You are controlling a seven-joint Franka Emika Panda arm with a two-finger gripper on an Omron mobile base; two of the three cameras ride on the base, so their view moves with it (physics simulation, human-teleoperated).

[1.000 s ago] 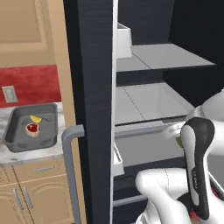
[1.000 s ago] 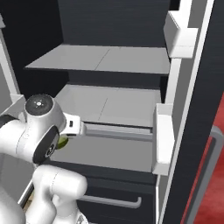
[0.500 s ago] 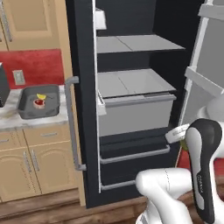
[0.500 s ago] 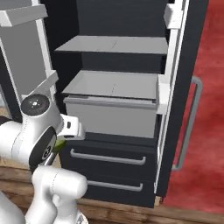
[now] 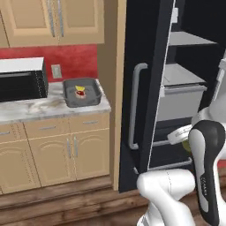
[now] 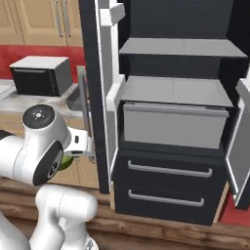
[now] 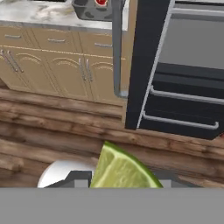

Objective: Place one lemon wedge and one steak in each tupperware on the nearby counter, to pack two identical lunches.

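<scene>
- Fingers (image 7: 120, 183): at the bottom centre of the hand view, partly closed on a lemon wedge (image 7: 119, 169). The tips themselves are largely hidden behind the wedge and the frame's lower edge, so the contact is judged from the wedge sitting squarely between them.
- Lemon wedge: yellow-green, pointed end upward in the hand view. A sliver of green (image 5: 187, 145) shows beside the wrist at the right of the left base view, and again at the lower left of the right base view (image 6: 67, 162).
- Arm: white with dark joints, folded low; it occupies the lower right of the left base view.
- Floor (image 7: 52, 127): wooden planks lie beyond the wedge in the hand view.
- Fridge (image 6: 171, 127): open, dark body with grey shelves, a grey drawer and two lower drawers with bar handles; centre to right of the right base view. Its open door (image 5: 143, 84) with a long handle stands at the centre of the left base view.
- Tabletop (image 5: 39, 108): marbled stone over tan cabinets, at the left of the left base view.
- Tupperware (image 5: 82, 92): a dark grey tray on the tabletop near its right end, holding what appear to be a red piece and a yellow piece; too small to identify firmly.
- Microwave (image 5: 22, 79): dark, on the tabletop to the left of the tray.
</scene>
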